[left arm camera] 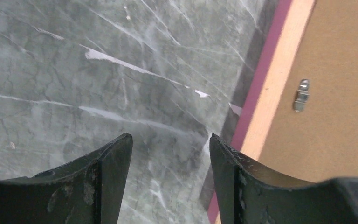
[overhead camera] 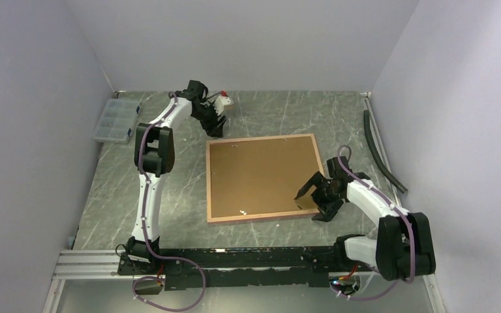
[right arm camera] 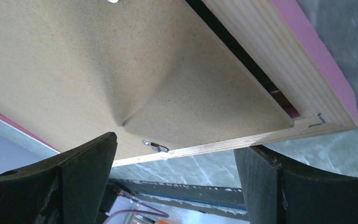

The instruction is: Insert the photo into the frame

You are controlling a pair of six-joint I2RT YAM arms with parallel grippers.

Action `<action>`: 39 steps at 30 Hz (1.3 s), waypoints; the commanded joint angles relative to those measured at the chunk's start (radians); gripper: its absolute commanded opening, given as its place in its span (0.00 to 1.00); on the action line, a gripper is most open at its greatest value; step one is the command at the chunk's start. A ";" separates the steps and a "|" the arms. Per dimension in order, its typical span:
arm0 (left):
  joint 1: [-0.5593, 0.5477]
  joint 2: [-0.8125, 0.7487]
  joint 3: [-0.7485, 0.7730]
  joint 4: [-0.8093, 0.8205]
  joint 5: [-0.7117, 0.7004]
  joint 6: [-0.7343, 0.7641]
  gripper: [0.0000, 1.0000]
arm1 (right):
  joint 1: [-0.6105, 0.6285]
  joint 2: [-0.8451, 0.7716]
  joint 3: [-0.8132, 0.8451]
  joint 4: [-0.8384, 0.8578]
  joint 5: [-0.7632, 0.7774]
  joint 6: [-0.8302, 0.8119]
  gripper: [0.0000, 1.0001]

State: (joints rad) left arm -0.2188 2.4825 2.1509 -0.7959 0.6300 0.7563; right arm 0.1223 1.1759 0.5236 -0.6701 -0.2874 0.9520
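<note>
The frame (overhead camera: 261, 218) lies back-up just right of the spread, empty left hand (left arm camera: 170, 140) and beneath the wider right hand (right arm camera: 177, 144); photo unseen, presumably under the bulging backing board (right arm camera: 121, 60), which needs pressing flat.

Frame (overhead camera: 261, 217) face hidden against table (overhead camera: 182, 195), cropped in both wrist views, small white object (overhead camera: 225, 101) too small to identify

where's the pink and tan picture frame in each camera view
Top external: the thin-railed pink-and-tan wooden picture frame lies back-up at the picture's centre.
Left wrist: its tan rail with a pink edge runs diagonally down the right side.
Right wrist: its corner fills the upper right.
Shared landmark: the flat brown backing board inside it.
</note>
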 commanded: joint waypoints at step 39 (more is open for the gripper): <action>0.111 -0.374 -0.592 -0.825 0.352 0.471 0.61 | -0.058 0.819 0.952 0.311 0.027 -0.091 0.96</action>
State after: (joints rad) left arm -0.0944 2.2017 1.6051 -1.3937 0.8131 1.0424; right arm 0.0597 1.9091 1.3159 -0.4061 -0.2115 0.8661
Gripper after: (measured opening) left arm 0.597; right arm 0.965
